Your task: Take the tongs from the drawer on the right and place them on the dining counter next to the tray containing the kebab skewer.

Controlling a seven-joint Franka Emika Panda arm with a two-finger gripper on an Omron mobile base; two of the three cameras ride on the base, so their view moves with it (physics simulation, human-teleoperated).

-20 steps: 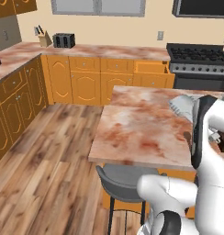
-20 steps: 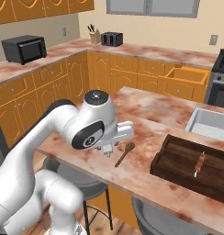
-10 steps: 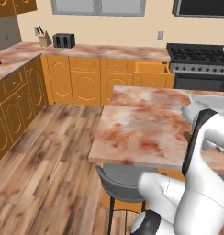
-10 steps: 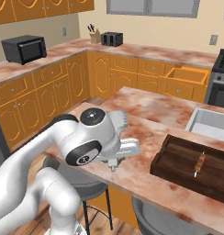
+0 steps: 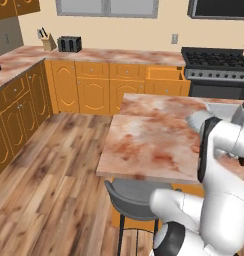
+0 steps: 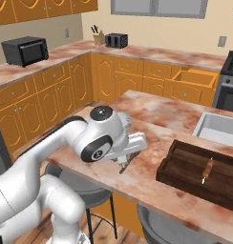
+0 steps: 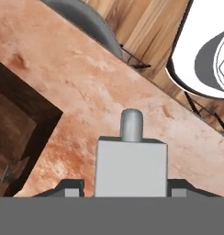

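Observation:
My gripper (image 6: 124, 163) hangs low over the near edge of the dining counter (image 6: 152, 116), above the tongs (image 6: 121, 167). In the hand view a light-grey piece of the gripper with a rounded end shows between its finger tips, just above the marbled top (image 7: 86, 78). The dark wooden tray (image 6: 185, 174) with the kebab skewer (image 6: 207, 167) lies to the right of the hand, a short gap away; its corner (image 7: 13, 133) shows at the left of the hand view. The orange drawer (image 6: 192, 81) stands open at the far wall worktop, also seen as the drawer (image 5: 164, 75) in the left base view.
A grey sink (image 6: 218, 128) sits behind the tray. Grey stools (image 6: 85, 190) (image 5: 134, 200) stand under the counter's near edge. A stove (image 5: 214, 60) is beside the open drawer. Microwave (image 6: 25, 50), toaster (image 6: 117, 40) and knife block (image 6: 98, 37) line the wall worktop.
The arm has folded down and the hand has turned and sunk toward the counter and the tongs, which now mostly hide under the hand. Tray and drawer have not moved.

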